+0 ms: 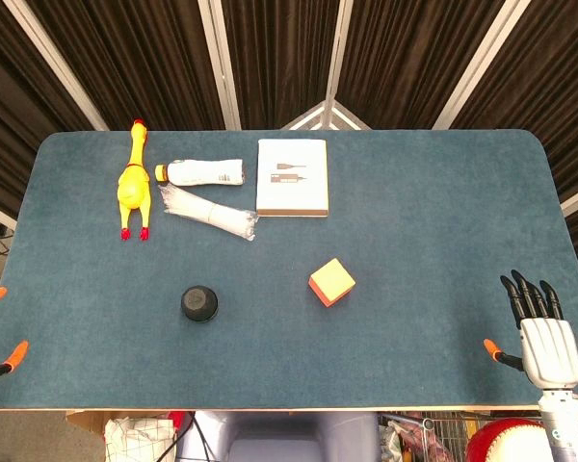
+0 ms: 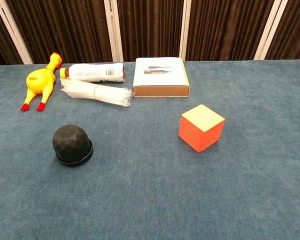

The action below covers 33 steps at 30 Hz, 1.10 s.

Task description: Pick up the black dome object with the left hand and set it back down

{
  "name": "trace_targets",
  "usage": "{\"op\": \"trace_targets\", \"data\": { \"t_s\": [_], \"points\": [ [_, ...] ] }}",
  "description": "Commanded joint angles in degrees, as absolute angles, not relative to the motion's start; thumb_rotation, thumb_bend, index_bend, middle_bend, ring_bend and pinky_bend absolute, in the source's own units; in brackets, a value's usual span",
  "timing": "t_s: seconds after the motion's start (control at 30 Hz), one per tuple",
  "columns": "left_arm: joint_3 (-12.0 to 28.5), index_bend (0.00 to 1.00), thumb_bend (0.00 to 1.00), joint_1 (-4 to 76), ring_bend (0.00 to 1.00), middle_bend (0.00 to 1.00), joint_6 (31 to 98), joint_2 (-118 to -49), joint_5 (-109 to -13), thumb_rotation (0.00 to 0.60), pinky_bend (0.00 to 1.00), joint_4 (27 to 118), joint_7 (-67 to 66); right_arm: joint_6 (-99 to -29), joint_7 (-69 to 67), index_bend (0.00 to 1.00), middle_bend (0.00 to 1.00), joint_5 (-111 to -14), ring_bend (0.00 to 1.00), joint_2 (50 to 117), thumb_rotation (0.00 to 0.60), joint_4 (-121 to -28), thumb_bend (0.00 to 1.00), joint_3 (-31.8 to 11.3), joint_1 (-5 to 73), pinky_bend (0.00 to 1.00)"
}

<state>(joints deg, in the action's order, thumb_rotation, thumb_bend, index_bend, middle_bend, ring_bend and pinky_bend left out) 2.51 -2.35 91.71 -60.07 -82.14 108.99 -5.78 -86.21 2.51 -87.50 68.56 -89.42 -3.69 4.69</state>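
The black dome object (image 1: 199, 303) (image 2: 72, 145) stands on its flat base on the blue table, left of the middle and untouched. At the table's near left edge only two orange-tipped fingertips (image 1: 15, 352) of my left hand (image 1: 2, 364) show in the head view; they are spread apart with nothing between them, well left of the dome. Over the near right corner my right hand (image 1: 544, 332) lies flat with its fingers stretched out and holds nothing. Neither hand appears in the chest view.
At the back left lie a yellow rubber chicken (image 1: 133, 183) (image 2: 40, 82), a white bottle (image 1: 204, 172) (image 2: 94, 72) on its side and a wrapped bundle of clear sticks (image 1: 207, 212) (image 2: 96, 93). A white box (image 1: 292, 178) (image 2: 160, 77) lies beside them. An orange cube (image 1: 331, 282) (image 2: 201, 128) sits mid-table.
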Motion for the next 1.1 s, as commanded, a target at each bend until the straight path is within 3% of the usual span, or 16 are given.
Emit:
{"op": "trace_targets", "data": {
  "t_s": [0.03,0.57,0.87,1.1],
  "points": [
    [2.48,0.21,0.35,-2.29,0.00,0.11,91.53,-60.01,-81.98,0.600,0.00,109.01,-5.91,-85.96,2.58,0.02,0.03,-87.66,0.12,68.76,0.600,-89.27,0.19,-3.62,4.86,0.00],
    [3.09,0.19,0.34,-1.22,0.00,0.10,89.89,-60.60,-82.05,0.600,0.00,108.22,-3.44,-87.31,2.07,0.02,0.03,-88.81,0.12,68.54,0.600,-90.12,0.19,-3.18,4.29,0.00],
    [2.31,0.14,0.16,1.50,0.00,0.06,84.02,-60.96,-82.71,0.600,0.00,107.32,0.07,-87.59,0.47,0.02,0.03,-89.01,0.12,68.15,0.600,-90.11,0.19,-3.19,4.15,0.00],
    [3.47,0.13,0.12,5.18,0.00,0.04,79.32,-65.32,-82.51,0.600,0.00,104.33,2.23,-86.47,-0.86,0.02,0.03,-88.34,0.12,68.10,0.600,-89.85,0.19,-3.13,4.37,0.00]
  ]
}}
